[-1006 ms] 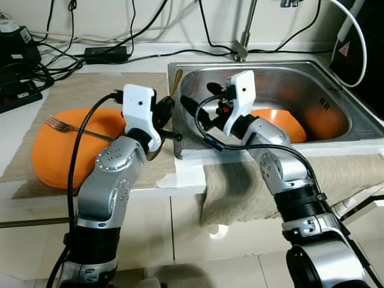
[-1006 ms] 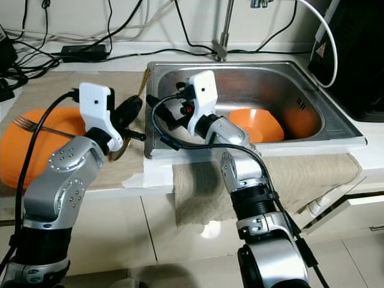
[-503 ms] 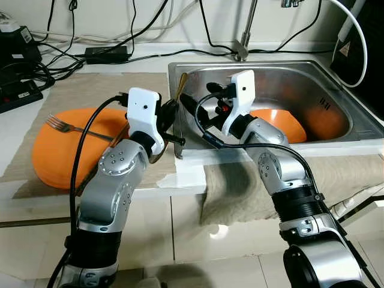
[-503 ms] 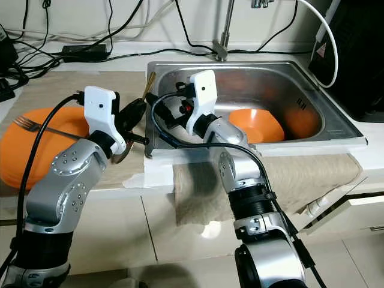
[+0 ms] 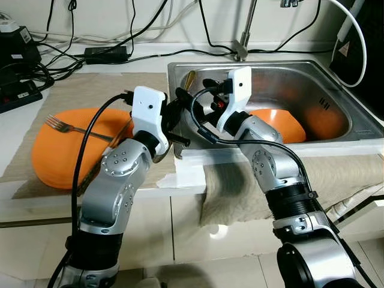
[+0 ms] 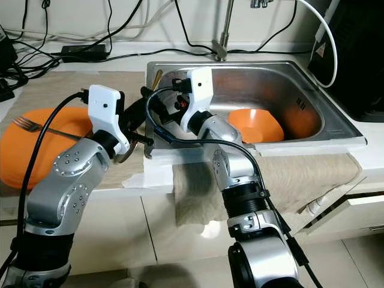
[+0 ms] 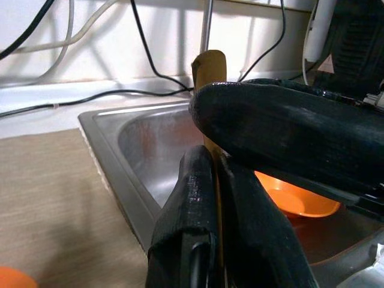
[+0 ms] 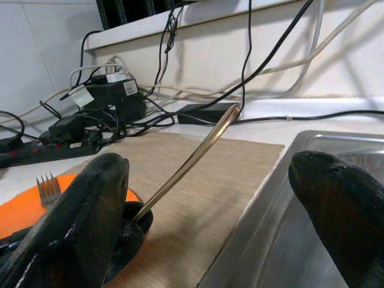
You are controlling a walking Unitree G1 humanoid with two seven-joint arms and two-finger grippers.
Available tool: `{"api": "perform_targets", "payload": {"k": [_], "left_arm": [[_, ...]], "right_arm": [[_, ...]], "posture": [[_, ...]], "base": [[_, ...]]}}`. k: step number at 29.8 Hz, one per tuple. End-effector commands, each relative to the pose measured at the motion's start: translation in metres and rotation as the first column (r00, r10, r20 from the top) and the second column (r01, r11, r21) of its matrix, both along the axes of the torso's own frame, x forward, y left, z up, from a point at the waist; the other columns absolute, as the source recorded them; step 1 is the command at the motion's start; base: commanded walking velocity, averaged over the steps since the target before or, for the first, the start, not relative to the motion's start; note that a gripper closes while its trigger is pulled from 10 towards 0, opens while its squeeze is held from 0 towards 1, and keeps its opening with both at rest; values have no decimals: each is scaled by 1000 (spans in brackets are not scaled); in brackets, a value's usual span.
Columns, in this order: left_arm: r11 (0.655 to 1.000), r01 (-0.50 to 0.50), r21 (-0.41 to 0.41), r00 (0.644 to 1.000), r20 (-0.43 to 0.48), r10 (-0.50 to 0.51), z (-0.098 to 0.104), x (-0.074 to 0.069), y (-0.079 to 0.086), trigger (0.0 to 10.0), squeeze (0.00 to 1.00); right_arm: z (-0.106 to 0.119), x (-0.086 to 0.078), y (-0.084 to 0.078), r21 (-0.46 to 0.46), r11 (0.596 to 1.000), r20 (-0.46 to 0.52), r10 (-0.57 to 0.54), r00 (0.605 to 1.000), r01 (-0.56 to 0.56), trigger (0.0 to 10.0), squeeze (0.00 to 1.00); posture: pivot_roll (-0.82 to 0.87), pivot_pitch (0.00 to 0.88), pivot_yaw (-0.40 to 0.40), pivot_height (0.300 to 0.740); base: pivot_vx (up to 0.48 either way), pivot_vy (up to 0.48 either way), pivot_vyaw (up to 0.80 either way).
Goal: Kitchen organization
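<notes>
While my left gripper stays clenched on the gold utensil at the sink rim, my right gripper has swung in, fingers spread around its handle, ready for a handover.

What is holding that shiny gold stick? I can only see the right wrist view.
Observer: The left gripper is shut on it. It looks like a spoon handle.
Operator: Is there anything in the sink?
Observer: Yes, an orange bowl lies inside the sink.
Operator: Where is my gripper?
Observer: The right gripper hangs open over the sink's left rim, right beside the left gripper.
</notes>
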State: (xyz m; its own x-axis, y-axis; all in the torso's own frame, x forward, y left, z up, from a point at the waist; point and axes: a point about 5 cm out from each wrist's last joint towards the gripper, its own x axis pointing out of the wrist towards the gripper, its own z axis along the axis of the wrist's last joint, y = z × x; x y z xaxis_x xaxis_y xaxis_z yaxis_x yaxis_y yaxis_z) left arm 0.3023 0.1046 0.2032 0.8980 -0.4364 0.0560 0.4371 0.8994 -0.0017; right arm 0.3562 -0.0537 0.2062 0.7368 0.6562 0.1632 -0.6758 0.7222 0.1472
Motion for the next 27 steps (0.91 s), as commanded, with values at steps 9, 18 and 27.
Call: {"api": "perform_targets", "payload": {"k": [9, 18, 27], "left_arm": [[997, 76, -22, 996, 57, -74, 14, -7, -9, 0, 12], [993, 117, -12, 992, 46, -116, 17, -11, -3, 0, 8], [990, 141, -21, 990, 36, -140, 18, -16, -1, 0, 8]], "right_arm": [[-8, -1, 1, -61, 998, -20, 6, 1000, -7, 10000, 0], [-16, -22, -11, -149, 983, -9, 103, 995, -103, 10000, 0], [-14, -40, -29, -156, 980, -19, 120, 993, -122, 10000, 0]], "posture": [[103, 16, -9, 740], [102, 9, -9, 740], [96, 4, -6, 740]], "base": [[0, 0, 0], [0, 0, 0], [0, 0, 0]]}}
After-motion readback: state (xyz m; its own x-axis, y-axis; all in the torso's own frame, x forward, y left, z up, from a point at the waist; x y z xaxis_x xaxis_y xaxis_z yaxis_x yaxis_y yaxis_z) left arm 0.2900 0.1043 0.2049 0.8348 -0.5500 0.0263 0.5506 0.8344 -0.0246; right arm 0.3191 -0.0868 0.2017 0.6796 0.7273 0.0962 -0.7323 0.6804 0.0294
